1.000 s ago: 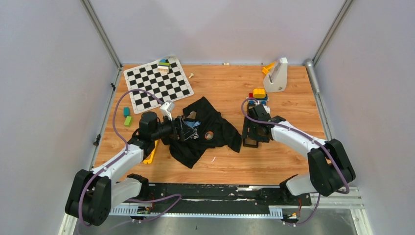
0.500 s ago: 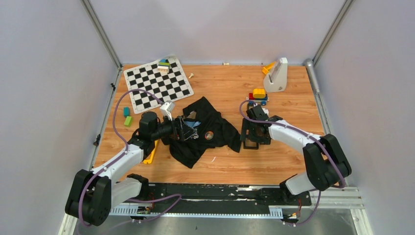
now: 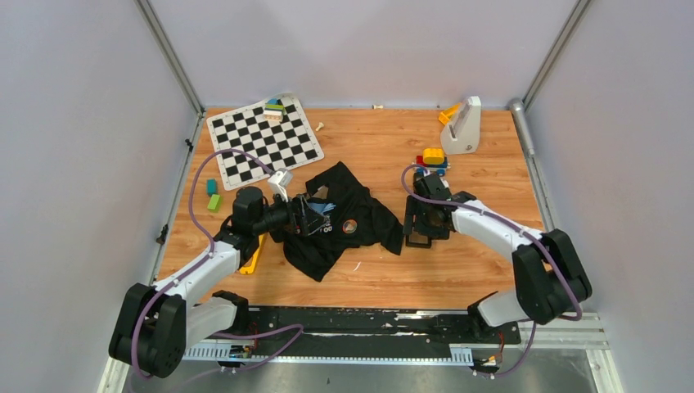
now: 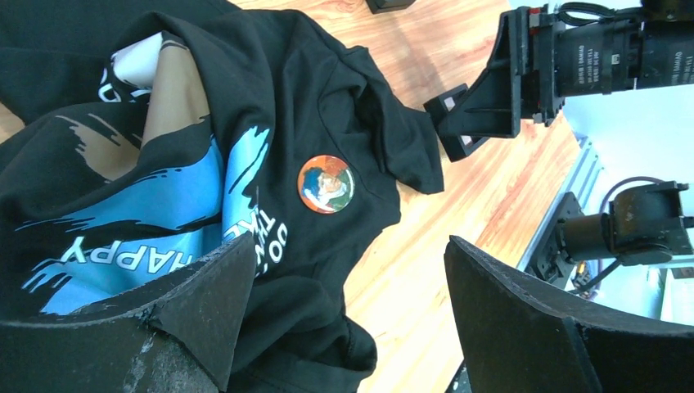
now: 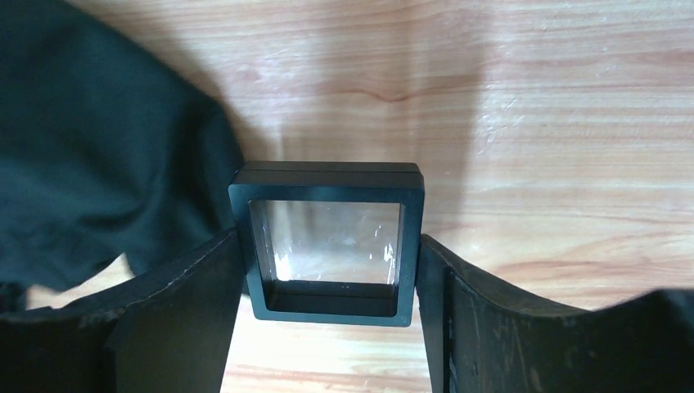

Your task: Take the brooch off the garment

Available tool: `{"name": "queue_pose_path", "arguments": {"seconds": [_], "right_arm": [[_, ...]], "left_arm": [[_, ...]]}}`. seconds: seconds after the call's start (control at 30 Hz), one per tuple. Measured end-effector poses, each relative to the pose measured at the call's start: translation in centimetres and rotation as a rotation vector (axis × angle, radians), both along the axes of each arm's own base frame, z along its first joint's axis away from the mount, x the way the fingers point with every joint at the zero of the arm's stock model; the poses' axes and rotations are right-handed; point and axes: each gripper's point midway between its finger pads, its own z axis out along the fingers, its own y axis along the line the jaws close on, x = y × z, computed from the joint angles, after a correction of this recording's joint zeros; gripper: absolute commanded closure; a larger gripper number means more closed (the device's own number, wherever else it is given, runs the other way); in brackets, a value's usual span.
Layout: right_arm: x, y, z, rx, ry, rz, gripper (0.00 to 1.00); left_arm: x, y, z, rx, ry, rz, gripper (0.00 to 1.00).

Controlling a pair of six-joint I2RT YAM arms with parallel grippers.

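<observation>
The black garment (image 3: 368,221) lies crumpled mid-frame on the wooden worktop (image 3: 491,172), with the round brooch (image 3: 349,227) at its centre. The left pincer (image 3: 304,217) is at its left edge. The right pincer (image 3: 419,225) meets a black square frame (image 3: 418,239) just right of it. 1 checkerboard (image 3: 263,139) lies upper left.

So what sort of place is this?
Probably a robot lab test cell: grey walls enclose a wooden tabletop, a left arm and right arm sit at its near edge, and a checkerboard mat lies on it.
</observation>
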Motion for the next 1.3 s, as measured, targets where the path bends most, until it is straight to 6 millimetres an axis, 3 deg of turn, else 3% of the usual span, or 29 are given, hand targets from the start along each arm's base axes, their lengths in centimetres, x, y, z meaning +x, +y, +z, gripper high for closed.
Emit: {"name": "queue_pose_path", "arguments": {"seconds": [0.13, 0.3, 0.5, 0.73, 0.93, 1.3], "right_arm": [[-0.3, 1.5, 2.8, 0.115, -0.048, 0.03, 0.4], [-1.0, 4.6, 7.7, 0.348, -0.113, 0.104, 0.41], [-1.8, 9.8, 14.8, 0.727, -0.18, 0.212, 0.46], [-2.9, 13.1, 21.1, 1.07, -0.215, 0.3, 0.47], [-3.6, 14.1, 24.1, 1.193, -0.23, 0.349, 0.46], [-5.2, 14.9, 26.1, 1.284, -0.211, 0.418, 0.44]], "left_arm": [[-0.4, -0.5, 0.6, -0.042, 0.017, -0.025, 0.08], [-1.9, -2.1, 2.3, -0.129, 0.061, -0.076, 0.01], [-5.3, -5.5, 6.3, -0.266, 0.064, -0.196, 0.0], [-6.0, -7.1, 11.2, -0.467, 0.08, -0.222, 0.0], [-6.8, -7.8, 14.1, -0.581, 0.072, -0.244, 0.0], [-5.1, -8.3, 15.4, -0.71, 0.138, -0.2, 0.0]]}}
